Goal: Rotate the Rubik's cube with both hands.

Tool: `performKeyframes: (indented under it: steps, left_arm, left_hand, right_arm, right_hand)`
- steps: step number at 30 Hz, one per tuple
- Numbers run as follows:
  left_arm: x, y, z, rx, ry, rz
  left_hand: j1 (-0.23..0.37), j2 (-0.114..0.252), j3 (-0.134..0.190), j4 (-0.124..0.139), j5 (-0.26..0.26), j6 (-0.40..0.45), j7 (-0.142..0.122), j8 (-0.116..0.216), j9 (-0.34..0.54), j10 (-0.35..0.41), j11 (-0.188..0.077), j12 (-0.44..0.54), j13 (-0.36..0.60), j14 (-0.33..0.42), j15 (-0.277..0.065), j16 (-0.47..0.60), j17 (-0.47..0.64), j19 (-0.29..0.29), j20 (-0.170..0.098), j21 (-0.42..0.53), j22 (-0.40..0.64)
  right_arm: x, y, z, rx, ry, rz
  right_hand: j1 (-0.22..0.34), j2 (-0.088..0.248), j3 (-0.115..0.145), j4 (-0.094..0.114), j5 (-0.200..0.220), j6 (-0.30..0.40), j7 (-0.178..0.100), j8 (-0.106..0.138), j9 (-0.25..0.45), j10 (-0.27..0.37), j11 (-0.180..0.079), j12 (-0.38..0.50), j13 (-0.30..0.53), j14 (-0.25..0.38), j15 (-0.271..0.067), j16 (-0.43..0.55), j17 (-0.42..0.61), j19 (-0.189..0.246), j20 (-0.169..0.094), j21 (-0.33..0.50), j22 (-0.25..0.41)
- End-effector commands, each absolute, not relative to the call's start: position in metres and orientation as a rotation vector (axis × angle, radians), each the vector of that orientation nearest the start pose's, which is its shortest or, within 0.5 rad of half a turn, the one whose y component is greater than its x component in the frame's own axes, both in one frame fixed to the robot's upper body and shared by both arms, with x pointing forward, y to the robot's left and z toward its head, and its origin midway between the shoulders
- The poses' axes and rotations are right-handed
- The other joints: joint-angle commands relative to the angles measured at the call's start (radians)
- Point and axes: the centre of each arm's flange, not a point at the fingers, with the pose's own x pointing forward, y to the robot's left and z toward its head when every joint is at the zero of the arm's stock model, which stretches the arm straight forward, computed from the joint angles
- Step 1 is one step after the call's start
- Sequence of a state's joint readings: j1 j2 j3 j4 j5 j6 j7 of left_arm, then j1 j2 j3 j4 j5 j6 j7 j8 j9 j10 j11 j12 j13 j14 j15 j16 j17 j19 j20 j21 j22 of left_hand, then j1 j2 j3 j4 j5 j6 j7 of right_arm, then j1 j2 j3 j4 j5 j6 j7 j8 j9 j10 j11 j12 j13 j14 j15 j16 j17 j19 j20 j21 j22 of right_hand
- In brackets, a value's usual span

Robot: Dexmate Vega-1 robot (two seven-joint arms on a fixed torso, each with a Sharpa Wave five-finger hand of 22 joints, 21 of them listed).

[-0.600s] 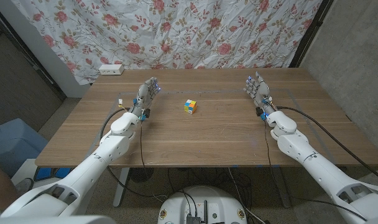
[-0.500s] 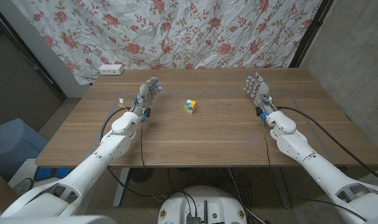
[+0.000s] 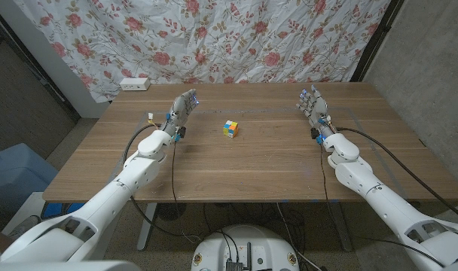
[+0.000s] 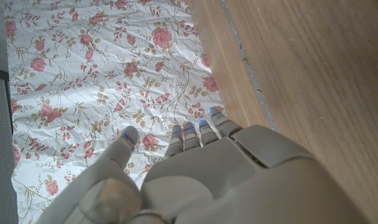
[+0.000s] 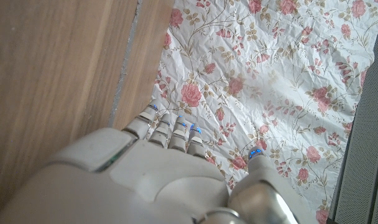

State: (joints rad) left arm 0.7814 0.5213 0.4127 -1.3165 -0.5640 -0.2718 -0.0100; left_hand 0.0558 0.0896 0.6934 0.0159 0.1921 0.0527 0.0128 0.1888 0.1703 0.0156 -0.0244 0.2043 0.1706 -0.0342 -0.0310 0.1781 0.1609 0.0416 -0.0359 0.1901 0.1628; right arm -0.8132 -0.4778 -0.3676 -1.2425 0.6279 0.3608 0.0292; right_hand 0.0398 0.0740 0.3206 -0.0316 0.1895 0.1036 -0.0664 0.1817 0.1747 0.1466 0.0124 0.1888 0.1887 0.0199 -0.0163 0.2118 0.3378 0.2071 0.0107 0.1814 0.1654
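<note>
Both hands up and empty, fingers spread: left hand (image 3: 183,106) has nudged inward toward the cube (image 3: 230,129), right hand (image 3: 312,105) hasn't budged.

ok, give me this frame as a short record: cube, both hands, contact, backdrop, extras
cube: Rubik's cube on the wooden table, near the middle, between the two hands
left hand: holds nothing, fingers extended, apart from the cube
right hand: holds nothing, fingers extended, apart from the cube
contact: none with the cube
backdrop: floral cloth behind the table
extras: white power strip at the far left corner
</note>
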Motion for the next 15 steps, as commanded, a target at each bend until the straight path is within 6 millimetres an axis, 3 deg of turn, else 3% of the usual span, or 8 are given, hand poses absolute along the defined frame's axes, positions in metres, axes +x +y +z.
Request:
performKeyframes:
  steps: [1, 10, 15]
  left_arm:
    - [0.65, 0.261, 0.017, 0.207, -0.634, -0.259]
    - [0.642, 0.255, 0.022, 0.326, -0.629, -0.262]
    - [0.638, 0.253, 0.025, 0.374, -0.642, -0.281]
  left_hand:
    - [0.029, 0.001, 0.005, -0.049, -0.007, 0.019, -0.008, 0.006, 0.001, 0.019, -0.014, 0.003, 0.004, 0.003, -0.012, -0.001, 0.004, 0.019, -0.042, -0.004, 0.002]
    - [0.082, -0.012, 0.02, -0.145, -0.015, 0.035, -0.026, 0.008, 0.001, 0.044, -0.038, 0.002, 0.005, 0.006, -0.03, -0.002, 0.005, 0.018, -0.047, -0.007, 0.002]
    - [0.118, -0.02, 0.027, -0.193, -0.017, 0.045, -0.065, 0.01, 0.001, 0.057, -0.074, 0.0, 0.005, 0.009, -0.044, -0.002, 0.005, 0.015, -0.053, -0.008, 0.002]
  right_arm:
    - [0.651, -0.293, -0.024, 0.035, -0.659, 0.166]
    - [0.644, -0.296, -0.03, 0.049, -0.668, 0.161]
    - [0.64, -0.295, -0.034, 0.053, -0.66, 0.154]
  right_hand:
    - [0.001, 0.011, 0.009, -0.003, 0.01, 0.012, 0.002, 0.005, 0.002, 0.011, 0.0, 0.006, 0.003, 0.001, 0.001, -0.001, -0.001, 0.006, -0.003, 0.006, 0.004]
    - [0.002, 0.012, 0.011, -0.004, 0.011, 0.011, 0.0, 0.005, 0.001, 0.012, 0.0, 0.007, 0.003, 0.002, -0.001, -0.002, -0.006, 0.007, -0.003, 0.007, 0.004]
    - [0.002, 0.013, 0.012, -0.004, 0.012, 0.013, 0.001, 0.005, 0.001, 0.012, 0.001, 0.007, 0.003, 0.003, -0.001, -0.002, -0.008, 0.007, -0.004, 0.007, 0.004]
